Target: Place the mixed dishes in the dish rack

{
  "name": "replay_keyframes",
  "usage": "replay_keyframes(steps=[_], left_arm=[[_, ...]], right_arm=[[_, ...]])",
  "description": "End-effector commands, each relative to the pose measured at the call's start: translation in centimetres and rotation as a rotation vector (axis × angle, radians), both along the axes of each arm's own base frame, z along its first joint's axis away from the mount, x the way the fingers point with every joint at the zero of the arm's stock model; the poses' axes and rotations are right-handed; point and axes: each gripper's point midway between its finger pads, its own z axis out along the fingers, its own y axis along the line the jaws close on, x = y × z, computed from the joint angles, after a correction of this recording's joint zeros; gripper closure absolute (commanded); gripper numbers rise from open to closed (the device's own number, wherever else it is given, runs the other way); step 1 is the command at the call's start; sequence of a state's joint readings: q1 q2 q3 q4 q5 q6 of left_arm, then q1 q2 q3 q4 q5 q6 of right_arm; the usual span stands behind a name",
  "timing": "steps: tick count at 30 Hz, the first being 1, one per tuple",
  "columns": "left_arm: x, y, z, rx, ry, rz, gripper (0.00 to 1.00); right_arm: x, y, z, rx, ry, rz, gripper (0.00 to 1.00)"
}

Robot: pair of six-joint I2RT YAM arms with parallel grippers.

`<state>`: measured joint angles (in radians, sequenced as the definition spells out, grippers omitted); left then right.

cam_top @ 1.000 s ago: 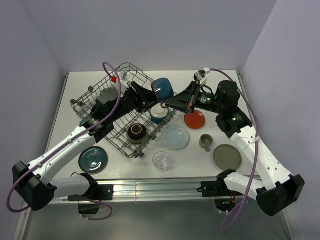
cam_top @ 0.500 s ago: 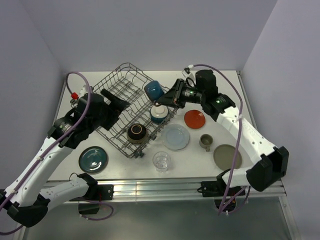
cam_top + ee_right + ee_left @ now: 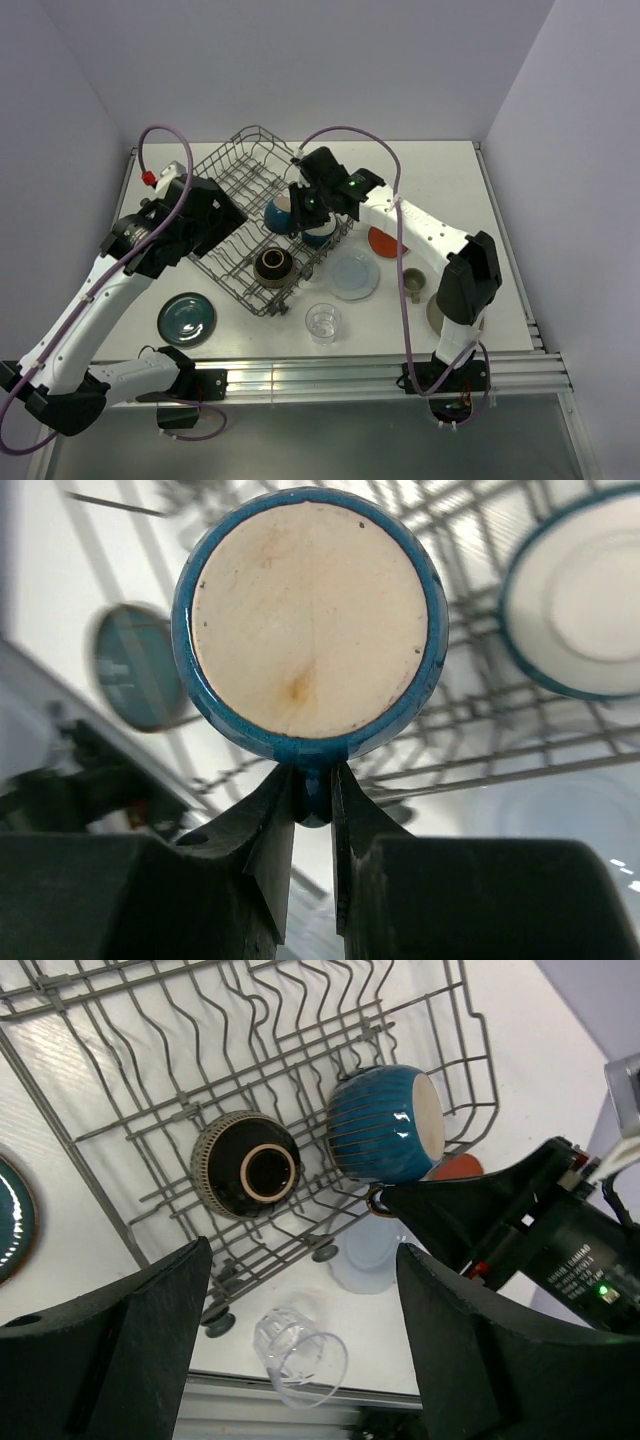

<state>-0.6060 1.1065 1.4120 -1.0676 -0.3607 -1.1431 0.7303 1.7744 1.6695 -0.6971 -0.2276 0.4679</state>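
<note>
My right gripper (image 3: 298, 203) is shut on the handle of a blue cup (image 3: 279, 213) and holds it on its side low over the dish rack (image 3: 232, 170). In the right wrist view the cup (image 3: 310, 615) shows its cream underside and its handle sits between my fingers (image 3: 313, 798). The left wrist view shows this cup (image 3: 385, 1125) just above the rack's tines. A second blue cup (image 3: 320, 233) and a dark bowl (image 3: 273, 265) sit in the rack. My left gripper (image 3: 222, 215) is open and empty above the rack's left side.
On the table lie a teal plate (image 3: 186, 317), a clear glass (image 3: 322, 322), a pale plate (image 3: 351, 273), a red-orange plate (image 3: 384, 241), a small olive cup (image 3: 412, 283) and a beige plate (image 3: 444, 316) partly behind the right arm.
My right gripper has carried the blue cup left and down, from beside the rack's far right edge to over its middle. My left gripper has drawn back to the left.
</note>
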Motion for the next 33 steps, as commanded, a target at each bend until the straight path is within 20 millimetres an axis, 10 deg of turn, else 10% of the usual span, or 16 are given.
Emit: replay_keyframes(steps=[1,18,28,33], left_arm=[[0.0,0.8,0.0,0.082,-0.008,-0.035,0.2],[-1.3,1.2,-1.3,0.054,0.013,-0.053,0.23],[-1.3,0.8,-1.3,0.059,0.023,-0.079,0.24],[-0.8,-0.4,-1.7,0.05,0.044,-0.12,0.25]], right_arm=[[2.2,-0.8,0.5,-0.102,-0.138,0.017,1.0],[5.4,2.5,-7.1,-0.255,-0.174,0.02,1.0],[5.4,0.8,-11.3,-0.383,-0.199,-0.015,1.0],[4.0,0.1,-11.6,-0.389,-0.19,-0.021,0.53]])
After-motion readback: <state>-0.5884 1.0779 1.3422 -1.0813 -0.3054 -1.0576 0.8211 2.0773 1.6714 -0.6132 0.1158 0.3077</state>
